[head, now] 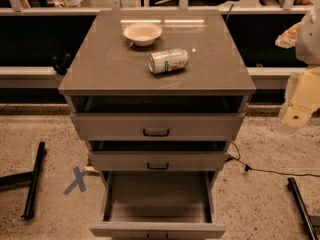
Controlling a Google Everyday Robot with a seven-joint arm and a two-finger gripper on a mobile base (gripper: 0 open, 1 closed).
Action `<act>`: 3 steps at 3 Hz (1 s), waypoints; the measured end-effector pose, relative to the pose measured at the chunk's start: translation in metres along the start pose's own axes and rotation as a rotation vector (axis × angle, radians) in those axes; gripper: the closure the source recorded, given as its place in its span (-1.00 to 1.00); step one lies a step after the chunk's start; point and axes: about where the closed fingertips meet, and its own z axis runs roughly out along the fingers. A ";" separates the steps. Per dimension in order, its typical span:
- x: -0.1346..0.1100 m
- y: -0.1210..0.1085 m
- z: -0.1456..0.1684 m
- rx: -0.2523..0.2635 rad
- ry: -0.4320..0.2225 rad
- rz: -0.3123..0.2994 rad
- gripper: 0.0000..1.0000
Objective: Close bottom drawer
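Observation:
The bottom drawer point(157, 199) of the grey-taupe cabinet is pulled far out toward me. Its plain grey interior is open to view and looks empty. Its front panel point(157, 229) lies at the lower edge of the view, and its handle is cut off there. The gripper point(299, 109) shows as a pale beige shape on the arm at the right edge. It hangs beside the cabinet's right side above the level of the cabinet top, well above and to the right of the bottom drawer, touching nothing.
The top drawer point(156, 126) and middle drawer point(158, 160) stand slightly out, each with a black bar handle. A white bowl point(142, 33) and a can lying on its side point(168, 60) sit on the cabinet top. Black bars point(33, 181) lie on the floor to the left and right, and there is a blue X mark point(76, 179) and a cable point(270, 171).

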 end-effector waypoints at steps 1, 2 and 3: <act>0.000 0.000 0.000 0.000 0.000 0.000 -1.00; 0.003 -0.002 0.026 -0.034 -0.010 0.016 -1.00; 0.007 0.006 0.089 -0.125 -0.055 0.065 -1.00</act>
